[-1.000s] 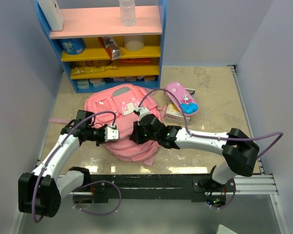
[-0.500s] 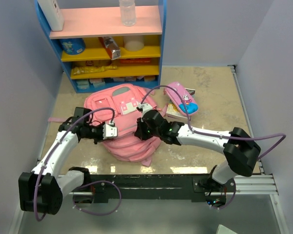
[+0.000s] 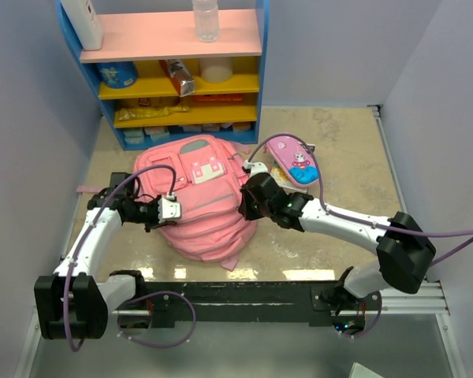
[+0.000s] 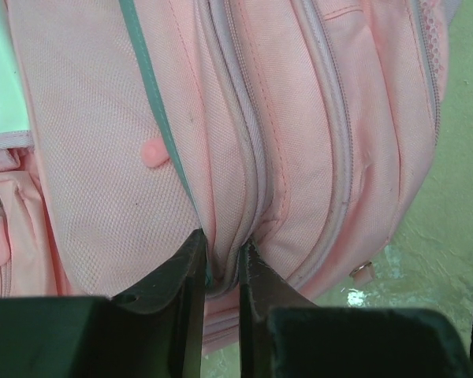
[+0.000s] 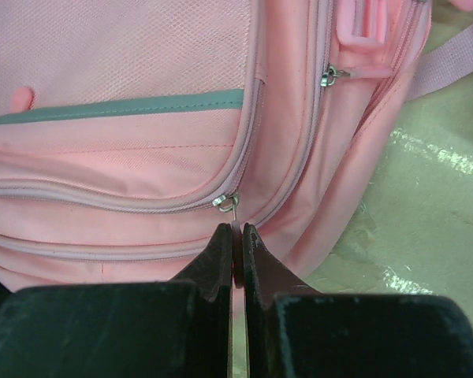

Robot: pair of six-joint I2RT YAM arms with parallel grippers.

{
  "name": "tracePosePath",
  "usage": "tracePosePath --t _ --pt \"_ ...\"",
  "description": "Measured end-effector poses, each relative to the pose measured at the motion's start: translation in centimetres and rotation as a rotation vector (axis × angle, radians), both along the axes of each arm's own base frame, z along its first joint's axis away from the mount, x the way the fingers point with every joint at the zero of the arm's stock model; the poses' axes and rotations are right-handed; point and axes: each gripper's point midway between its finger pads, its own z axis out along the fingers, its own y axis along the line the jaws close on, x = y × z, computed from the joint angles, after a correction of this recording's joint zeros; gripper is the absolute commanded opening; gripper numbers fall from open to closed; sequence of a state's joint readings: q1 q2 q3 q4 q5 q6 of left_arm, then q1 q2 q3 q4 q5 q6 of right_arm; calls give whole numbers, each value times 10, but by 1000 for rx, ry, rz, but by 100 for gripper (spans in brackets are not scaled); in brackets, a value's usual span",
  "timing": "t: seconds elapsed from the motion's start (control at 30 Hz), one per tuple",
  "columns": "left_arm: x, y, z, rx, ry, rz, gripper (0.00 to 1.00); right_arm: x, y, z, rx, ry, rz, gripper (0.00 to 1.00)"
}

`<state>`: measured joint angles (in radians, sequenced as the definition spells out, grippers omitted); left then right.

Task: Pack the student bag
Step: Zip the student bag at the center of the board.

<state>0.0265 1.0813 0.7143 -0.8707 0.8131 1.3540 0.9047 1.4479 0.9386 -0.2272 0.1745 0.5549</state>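
Packing looked barely begun. The student bag [image 3: 201, 201] lay flat on the surface [image 3: 347, 157] between the two pincers, and the zips visible in both wrist views appeared to be drawn closed. The pencil case [image 3: 293, 159] lay outside the bag, beyond the right pincer and a little to its right. More items sat on the shelf unit [image 3: 262, 63], far ahead of both pincers. By my reading the step in hand was opening a compartment, so loading the bag and closing it remained to be done.

The left pincer [image 4: 221, 248] was narrowed onto a raised fold of pink fabric along a zip seam, with the bag's body spreading ahead of its fingertips. The right pincer [image 5: 237, 232] was pressed almost together on the thin zip pull [image 5: 236, 219], whose metal slider sat just ahead of the tips.

The left arm reached forward, bent at the elbow, its wrist turned inward toward the bag. The right arm stretched low and diagonally across from its base, its wrist at the bag's opposite side.
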Motion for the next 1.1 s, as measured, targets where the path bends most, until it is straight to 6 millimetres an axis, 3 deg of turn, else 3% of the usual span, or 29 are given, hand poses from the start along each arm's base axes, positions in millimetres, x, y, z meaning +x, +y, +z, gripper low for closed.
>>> tracePosePath --t 0.3,0.63,1.03,1.1 --pt "0 2 -2 5 -4 -13 15 11 -3 -3 -15 -29 -39 0" --pt "1 11 -4 62 -58 -36 15 55 10 -28 -146 -128 -44 0" --pt "-3 22 -5 126 -102 -83 12 69 33 -9 -108 -250 121 0" --pt "-4 23 -5 133 -109 -92 13 71 35 -6 -99 -269 126 8"
